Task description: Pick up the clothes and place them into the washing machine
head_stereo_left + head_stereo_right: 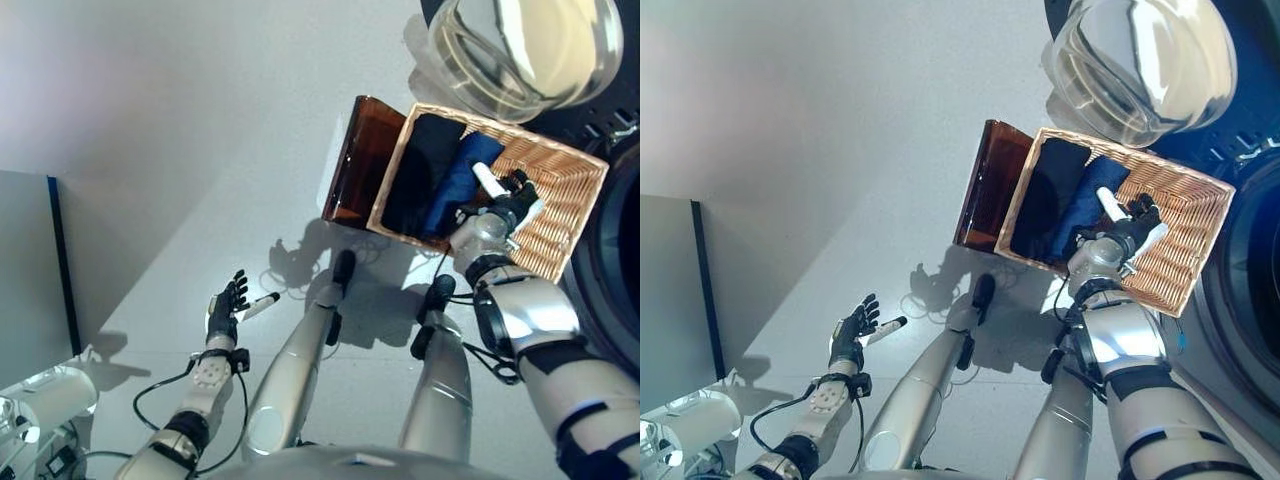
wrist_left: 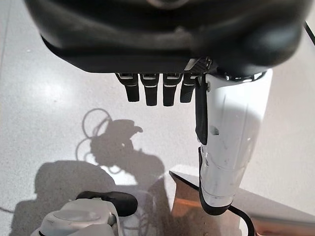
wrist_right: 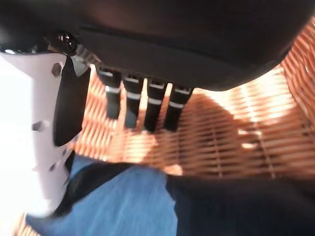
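Two clothes, black and blue, in one basket

The left hand fills the upper part of the left wrist view, its dark fingers hanging straight in a row beside the white-covered thumb, holding nothing. Past them lies pale speckled floor. A corner of a translucent brown panel shows beneath the thumb's tip.

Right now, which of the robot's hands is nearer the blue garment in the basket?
Right. The right hand hangs open inside the wicker basket, just over the blue garment. The left hand is open over bare floor, well away.
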`<state>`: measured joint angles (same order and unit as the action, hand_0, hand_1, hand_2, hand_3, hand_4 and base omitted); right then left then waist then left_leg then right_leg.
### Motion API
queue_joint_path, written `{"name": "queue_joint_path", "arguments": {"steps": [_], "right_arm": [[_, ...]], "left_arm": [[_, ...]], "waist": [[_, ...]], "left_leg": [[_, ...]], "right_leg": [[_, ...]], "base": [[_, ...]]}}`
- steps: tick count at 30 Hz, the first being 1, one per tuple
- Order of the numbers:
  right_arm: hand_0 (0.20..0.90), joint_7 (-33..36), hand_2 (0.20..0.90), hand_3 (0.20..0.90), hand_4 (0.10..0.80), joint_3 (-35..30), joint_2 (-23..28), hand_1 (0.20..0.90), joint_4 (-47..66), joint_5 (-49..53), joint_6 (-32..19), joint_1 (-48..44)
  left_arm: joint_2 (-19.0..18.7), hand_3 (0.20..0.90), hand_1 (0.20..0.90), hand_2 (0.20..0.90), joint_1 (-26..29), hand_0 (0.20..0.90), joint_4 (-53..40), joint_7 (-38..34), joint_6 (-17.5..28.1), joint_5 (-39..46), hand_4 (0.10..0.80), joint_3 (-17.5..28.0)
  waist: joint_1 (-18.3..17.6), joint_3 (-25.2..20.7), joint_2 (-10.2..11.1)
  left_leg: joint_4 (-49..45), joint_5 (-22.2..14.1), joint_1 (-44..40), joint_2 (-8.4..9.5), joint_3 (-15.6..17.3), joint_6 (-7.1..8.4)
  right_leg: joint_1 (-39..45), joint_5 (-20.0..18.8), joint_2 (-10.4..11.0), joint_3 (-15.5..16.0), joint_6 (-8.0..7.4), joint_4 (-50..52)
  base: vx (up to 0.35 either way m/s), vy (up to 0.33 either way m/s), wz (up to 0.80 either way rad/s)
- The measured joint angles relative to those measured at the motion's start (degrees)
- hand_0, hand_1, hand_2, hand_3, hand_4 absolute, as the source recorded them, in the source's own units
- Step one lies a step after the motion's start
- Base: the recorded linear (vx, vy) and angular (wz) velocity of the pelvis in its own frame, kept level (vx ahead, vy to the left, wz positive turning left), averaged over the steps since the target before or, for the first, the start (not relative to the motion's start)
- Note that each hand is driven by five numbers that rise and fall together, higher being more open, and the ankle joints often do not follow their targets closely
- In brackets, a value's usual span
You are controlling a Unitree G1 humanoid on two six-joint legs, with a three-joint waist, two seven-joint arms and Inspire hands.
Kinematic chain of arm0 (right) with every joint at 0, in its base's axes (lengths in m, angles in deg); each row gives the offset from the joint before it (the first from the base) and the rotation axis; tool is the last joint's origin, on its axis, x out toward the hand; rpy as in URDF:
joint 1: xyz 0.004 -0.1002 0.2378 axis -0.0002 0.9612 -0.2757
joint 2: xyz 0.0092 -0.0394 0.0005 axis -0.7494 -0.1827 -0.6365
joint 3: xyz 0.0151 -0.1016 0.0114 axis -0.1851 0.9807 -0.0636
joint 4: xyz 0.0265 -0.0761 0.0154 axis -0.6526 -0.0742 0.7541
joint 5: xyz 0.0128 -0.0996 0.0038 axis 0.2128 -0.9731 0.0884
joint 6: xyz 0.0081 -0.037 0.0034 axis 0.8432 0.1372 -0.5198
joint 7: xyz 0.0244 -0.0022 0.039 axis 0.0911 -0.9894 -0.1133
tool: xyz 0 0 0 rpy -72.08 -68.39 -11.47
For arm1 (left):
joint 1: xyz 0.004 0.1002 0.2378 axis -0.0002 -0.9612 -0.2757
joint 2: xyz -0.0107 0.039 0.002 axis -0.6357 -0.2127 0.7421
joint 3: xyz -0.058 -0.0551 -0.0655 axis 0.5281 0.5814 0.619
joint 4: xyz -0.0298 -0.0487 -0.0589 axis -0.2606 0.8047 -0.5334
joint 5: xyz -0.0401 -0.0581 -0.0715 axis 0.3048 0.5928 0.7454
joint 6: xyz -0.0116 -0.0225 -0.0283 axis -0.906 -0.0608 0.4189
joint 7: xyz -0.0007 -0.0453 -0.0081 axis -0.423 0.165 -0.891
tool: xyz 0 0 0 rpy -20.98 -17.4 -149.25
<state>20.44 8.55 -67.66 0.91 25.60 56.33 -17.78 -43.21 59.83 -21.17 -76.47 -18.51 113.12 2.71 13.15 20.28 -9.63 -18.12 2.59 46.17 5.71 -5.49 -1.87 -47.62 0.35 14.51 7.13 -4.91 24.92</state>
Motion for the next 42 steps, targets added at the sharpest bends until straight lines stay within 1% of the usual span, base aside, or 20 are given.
{"name": "queue_joint_path", "arguments": {"steps": [3, 16, 20, 21, 22, 25, 26, 27, 28, 29, 30, 32, 33, 36, 38, 41, 42], "right_arm": [[0.2, -1.41, 0.2, 0.2, 0.3, 0.02, -0.3, 0.2, 0.06, -0.04, 0.03, -0.38], [0.2, -1.59, 0.2, 0.2, 0.3, 0.0, -1.89, 0.2, 0.35, -0.1, 0.02, -0.93], [0.2, -1.95, 0.2, 0.2, 0.3, -0.02, -2.06, 0.2, 0.71, -0.12, 0.01, -0.4], [0.2, -2.33, 0.2, 0.2, 0.3, 0.02, -2.09, 0.2, 0.79, -0.12, 0.0, -0.1], [0.2, -2.62, 0.2, 0.2, 0.3, 0.03, -2.18, 0.2, 0.81, -0.13, 0.0, 0.27], [0.2, -2.71, 0.2, 0.2, 0.3, -0.14, -2.21, 0.2, 2.66, -0.11, -0.01, 2.02], [0.2, -2.8, 0.2, 0.2, 0.3, -0.42, -2.29, 0.2, 3.63, -0.1, -0.02, 3.11], [0.2, -2.8, 0.2, 0.2, 0.3, -0.55, -2.46, 0.2, 3.98, -0.09, -0.02, 3.94], [0.2, -2.76, 0.2, 0.2, 0.3, -0.85, -2.56, 0.2, 4.74, -0.08, -0.03, 4.94], [0.2, -2.81, 0.2, 0.2, 0.3, -0.91, -2.77, 0.2, 4.9, -0.06, -0.07, 5.79], [0.2, -2.81, 0.2, 0.2, 0.3, -1.32, -2.83, 0.2, 5.2, -0.07, -0.16, 6.81], [0.2, -2.88, 0.2, 0.2, 0.3, -3.71, -2.75, 0.2, 6.36, 0.01, -1.06, 8.39], [0.2, -3.02, 0.2, 0.2, 0.3, -4.72, -2.83, 0.2, 7.26, 0.02, -1.36, 9.52], [0.2, -3.39, 0.2, 0.2, 0.3, -5.88, -3.1, 0.2, 7.47, 0.55, -1.36, 11.23], [0.2, -3.79, 0.2, 0.2, 0.3, -6.95, -2.77, 0.2, 7.6, 0.6, -1.56, 12.64], [0.2, -3.98, 0.2, 0.2, 0.3, -7.54, -2.82, 0.2, 9.57, 1.31, -2.38, 15.15], [0.2, -4.1, 0.2, 0.2, 0.3, -8.03, -2.9, 0.2, 10.34, 1.91, -2.54, 15.32]], "left_arm": [[0.01, 0.9, 0.9, 0.9, 0.05, 0.9, -0.22, 0.0, 0.03, -0.02, 0.8, 0.0], [-0.66, 0.9, 0.9, 0.9, -0.3, 0.9, -0.62, -0.01, 0.03, -0.22, 0.8, 0.1], [-0.9, 0.9, 0.9, 0.9, -0.47, 0.9, -0.43, -0.01, 0.02, -0.78, 0.8, 0.09], [-0.9, 0.9, 0.9, 0.9, -0.43, 0.9, -0.12, 0.0, 0.02, -0.79, 0.8, 0.09], [-0.9, 0.9, 0.9, 0.9, -0.43, 0.9, 0.28, 0.03, 0.01, -0.8, 0.8, 0.08], [-0.99, 0.9, 0.9, 0.9, -0.71, 0.9, 0.54, 0.06, -0.02, -0.75, 0.8, 0.11], [-1.04, 0.9, 0.9, 0.9, -0.79, 0.9, 0.76, 0.06, -0.03, -0.72, 0.8, 0.13], [-1.03, 0.9, 0.9, 0.9, -1.0, 0.9, 0.89, 0.08, 0.03, -0.71, 0.8, 0.12], [-1.01, 0.9, 0.9, 0.9, -1.14, 0.9, 1.06, 0.14, 0.01, -0.7, 0.8, 0.11], [-1.0, 0.9, 0.9, 0.9, -1.35, 0.9, 1.3, 0.14, -0.01, -0.69, 0.8, 0.15], [-1.0, 0.9, 0.9, 0.9, -1.48, 0.9, 1.74, 0.23, 0.0, -0.68, 0.8, 0.12], [-1.0, 0.9, 0.9, 0.9, -1.86, 0.9, 1.8, 0.46, 0.01, -0.66, 0.8, 0.17], [-1.0, 0.9, 0.9, 0.9, -2.13, 0.9, 2.24, 0.94, 0.0, -0.6, 0.8, 0.21], [-1.02, 0.9, 0.9, 0.9, -3.39, 0.9, 3.07, 1.57, -0.02, -0.4, 0.8, 0.32], [-0.84, 0.9, 0.9, 0.9, -3.76, 0.9, 3.76, 2.43, -0.05, -0.2, 0.8, 0.35], [-0.85, 0.9, 0.9, 0.9, -4.93, 0.9, 4.44, 2.83, -0.03, 0.6, 0.8, 0.58], [-0.82, 0.9, 0.9, 0.9, -5.28, 0.9, 4.7, 2.94, -0.04, 0.75, 0.8, 0.61]], "waist": [[0.18, 0.0, 0.0], [0.21, -0.02, -0.02], [0.16, -0.02, -0.02], [0.17, -0.02, -0.02], [0.17, -0.05, 0.0], [-0.49, -0.1, 0.01], [-0.35, -0.1, 0.01], [-0.61, -0.11, 0.0], [-1.52, -0.15, 0.03], [-1.61, -0.15, 0.02], [-1.74, -0.52, 0.26], [-2.96, -0.68, 0.36], [-2.98, -0.72, 0.3], [-4.6, -1.06, 0.41], [-4.8, -1.09, 0.45], [-5.89, -2.01, 0.31], [-6.12, -2.21, 0.29]], "left_leg": [[-0.08, 0.01, -0.02, 0.03, 0.0, -0.01], [-0.95, 0.16, -1.24, 0.02, 0.17, -0.07], [-0.98, 0.26, -1.8, 0.12, 0.67, -0.13], [-1.37, -0.12, -1.76, -0.11, 0.72, -0.19], [-1.73, -0.21, -1.78, 0.07, 1.0, -0.31], [-1.85, -0.66, -2.24, -0.27, 1.76, -0.46], [-2.01, -0.55, -2.54, 0.07, 2.24, -0.79], [-2.16, -0.85, -3.0, 0.06, 2.56, -0.76], [-2.54, -0.99, -3.39, -0.06, 2.85, -1.15], [-2.84, -1.83, -3.93, -0.41, 2.9, -0.95], [-3.09, -1.78, -4.08, -0.24, 3.68, -1.08], [-2.99, -2.15, -4.47, -0.58, 5.07, -1.49], [-2.84, -2.24, -4.89, -0.58, 5.51, -1.62], [-2.4, -2.55, -6.25, -0.89, 6.46, -2.05], [-1.38, -2.55, -7.94, -0.94, 7.4, -2.09], [0.01, -2.54, -9.45, -0.93, 8.32, -2.14], [0.4, -2.44, -9.75, -0.91, 8.61, -2.24]], "right_leg": [[0.0, 0.04, -0.02, -0.01, 0.06, 0.14], [1.1, 0.03, 0.23, -0.41, 0.05, 1.12], [1.24, -0.14, 0.17, -1.04, 0.01, 1.24], [1.26, -0.05, 0.09, -1.0, -0.13, 1.27], [1.32, -0.17, -0.08, -1.55, -0.15, 1.23], [1.41, -0.27, -0.17, -2.14, -0.3, 0.97], [1.67, -0.65, -0.41, -2.79, -0.58, 0.76], [2.12, -0.7, -0.49, -3.03, -0.63, 0.58], [2.56, -0.82, -0.48, -3.25, -0.68, 0.35], [3.18, -0.54, -0.44, -3.35, -0.94, 0.09], [3.27, -1.14, -0.71, -4.15, -0.92, -0.47], [3.42, -1.7, -0.71, -5.08, -1.5, -1.47], [3.94, -2.2, -0.77, -5.41, -1.79, -2.33], [5.57, -3.4, -1.2, -6.57, -2.47, -5.02], [7.14, -4.17, -1.31, -7.41, -3.18, -6.78], [8.32, -4.78, -1.33, -8.01, -3.39, -8.38], [8.36, -5.08, -1.36, -8.25, -3.18, -8.74]], "base": [[-0.003, 0.023, 0.01], [-0.001, -0.001, 0.0], [-0.013, 0.014, -0.04], [-0.136, 0.041, -0.1], [-0.134, 0.035, -0.13], [-0.068, 0.025, -0.13], [0.078, -0.001, -0.17], [0.073, -0.016, -0.19], [-0.031, 0.009, -0.19], [-0.141, 0.017, -0.21], [-0.132, 0.022, -0.26], [-0.017, -0.004, -0.26], [-0.003, -0.005, -0.21], [0.02, -0.001, -0.27], [0.017, -0.017, -0.28], [0.014, -0.015, -0.16], [0.004, -0.002, -0.13]]}}
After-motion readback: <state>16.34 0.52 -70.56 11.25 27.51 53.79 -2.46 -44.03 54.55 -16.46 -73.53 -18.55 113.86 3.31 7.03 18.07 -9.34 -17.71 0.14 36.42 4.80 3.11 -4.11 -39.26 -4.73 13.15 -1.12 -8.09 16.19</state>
